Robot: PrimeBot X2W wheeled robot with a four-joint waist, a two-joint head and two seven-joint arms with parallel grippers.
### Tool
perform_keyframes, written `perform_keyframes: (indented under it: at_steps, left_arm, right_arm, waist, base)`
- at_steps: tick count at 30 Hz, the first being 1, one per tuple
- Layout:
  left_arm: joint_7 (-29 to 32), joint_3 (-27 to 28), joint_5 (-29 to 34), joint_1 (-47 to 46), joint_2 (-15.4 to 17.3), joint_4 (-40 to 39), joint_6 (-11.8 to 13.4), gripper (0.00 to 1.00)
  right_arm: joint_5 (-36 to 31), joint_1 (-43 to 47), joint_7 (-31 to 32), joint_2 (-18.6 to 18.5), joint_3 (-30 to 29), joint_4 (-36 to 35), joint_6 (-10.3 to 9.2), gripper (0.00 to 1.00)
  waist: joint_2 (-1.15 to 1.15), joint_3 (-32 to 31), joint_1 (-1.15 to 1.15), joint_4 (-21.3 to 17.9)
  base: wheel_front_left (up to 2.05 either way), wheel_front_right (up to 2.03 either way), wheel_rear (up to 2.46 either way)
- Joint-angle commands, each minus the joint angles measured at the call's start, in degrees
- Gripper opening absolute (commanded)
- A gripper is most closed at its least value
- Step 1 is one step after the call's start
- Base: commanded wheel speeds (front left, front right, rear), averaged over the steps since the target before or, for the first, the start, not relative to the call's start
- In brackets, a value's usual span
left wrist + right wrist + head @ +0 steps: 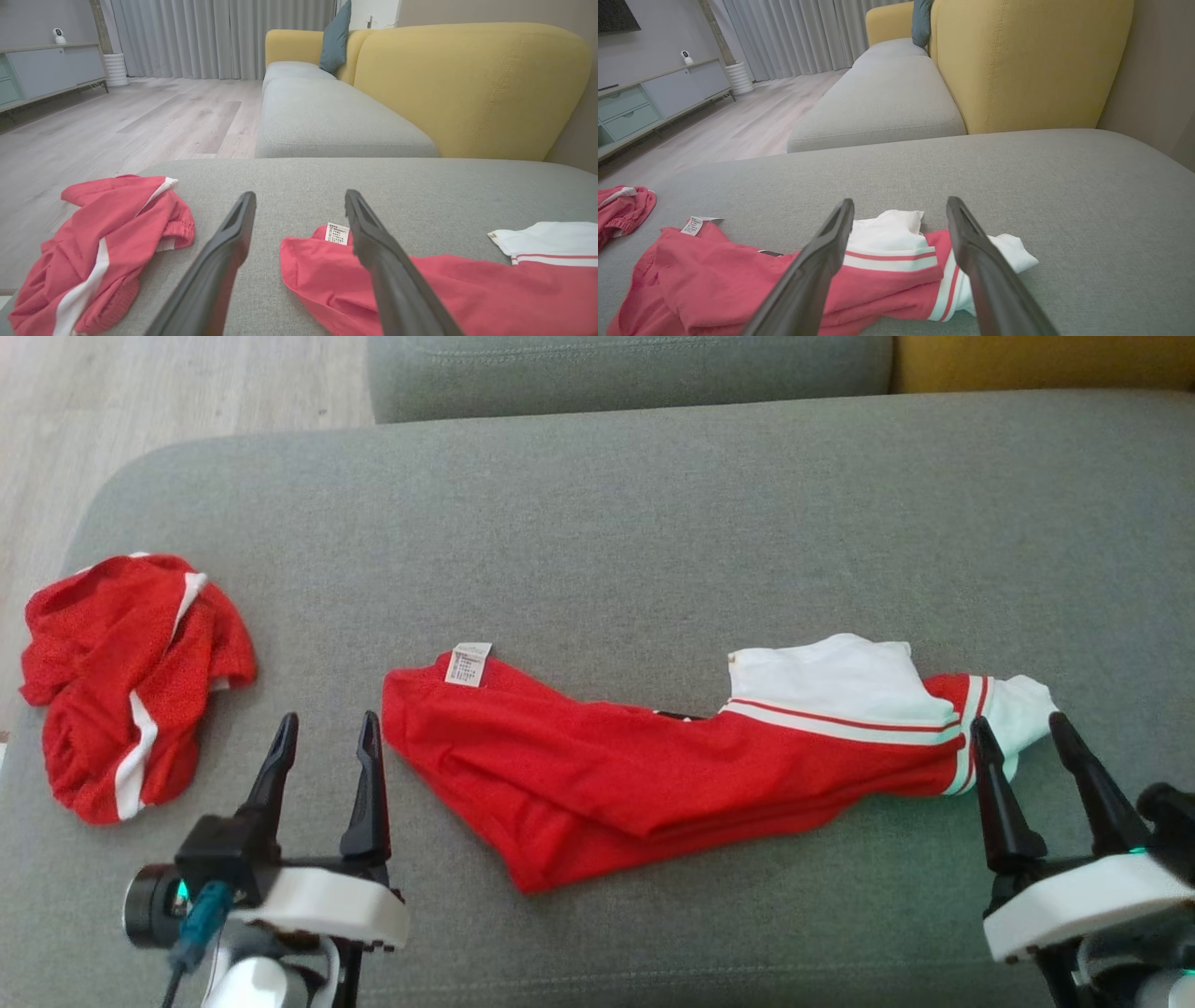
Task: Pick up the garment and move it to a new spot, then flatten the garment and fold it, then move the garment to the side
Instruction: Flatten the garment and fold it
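A red garment (pixel 653 765) with white sleeves and red-and-white stripes lies stretched across the grey sofa cushion (pixel 653 523), folded roughly lengthwise, a white label at its left end. My left gripper (pixel 329 721) stands open just left of the garment's label end (pixel 317 270), with nothing between its fingers. Open too, my right gripper (pixel 1019 721) hovers at the white sleeve end (pixel 896 242), which lies between and under its fingers without being gripped.
A second red garment with white stripes (pixel 121 681) lies crumpled at the cushion's left edge (pixel 107 252). Wooden floor (pixel 140 401) runs beyond that edge. A further grey seat (pixel 327 116) and a yellow backrest (pixel 467 84) stand behind.
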Motion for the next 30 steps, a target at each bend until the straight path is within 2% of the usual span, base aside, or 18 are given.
perform_keyframes:
  at_steps: [1, 7, 17, 22, 30]
  left_arm:
    - [-0.07, 2.02, -0.43, -2.96, 1.16, -1.6, -0.26, 1.0]
    - [4.42, 1.6, -3.01, -9.58, 0.93, 2.89, -3.34, 1.0]
    - [15.01, 1.86, -9.32, -22.73, 0.17, 22.81, -9.39, 1.0]
    - [16.66, 1.68, -10.79, -25.72, -0.14, 29.67, -11.45, 1.0]
    - [16.02, -0.07, -10.12, -28.65, -0.44, 35.12, -13.47, 1.0]
  right_arm:
    - [0.08, -1.55, 0.13, -0.94, 1.44, -2.48, 0.23, 1.0]
    - [0.49, -2.74, -0.05, -0.91, 1.97, -2.88, 0.23, 1.0]
    - [1.45, -5.69, -0.86, -1.43, 3.12, -2.03, 0.23, 1.0]
    - [1.96, -6.28, -1.49, -1.61, 3.14, -1.0, 0.23, 1.0]
    - [2.51, -7.11, -1.77, -1.52, 3.59, -0.32, 0.23, 1.0]
  waist:
    - [0.0, 0.34, 0.0, -0.03]
    - [0.0, 3.53, 0.0, -0.39]
    - [0.0, 8.63, 0.0, -2.43]
    - [0.0, 9.4, 0.0, -2.9]
    - [0.0, 10.22, 0.0, -2.97]
  base:
    - [0.0, 0.0, 0.0]
    - [0.0, 0.0, 0.0]
    - [0.0, 0.0, 0.0]
    - [0.0, 0.0, 0.0]
    - [0.0, 0.0, 0.0]
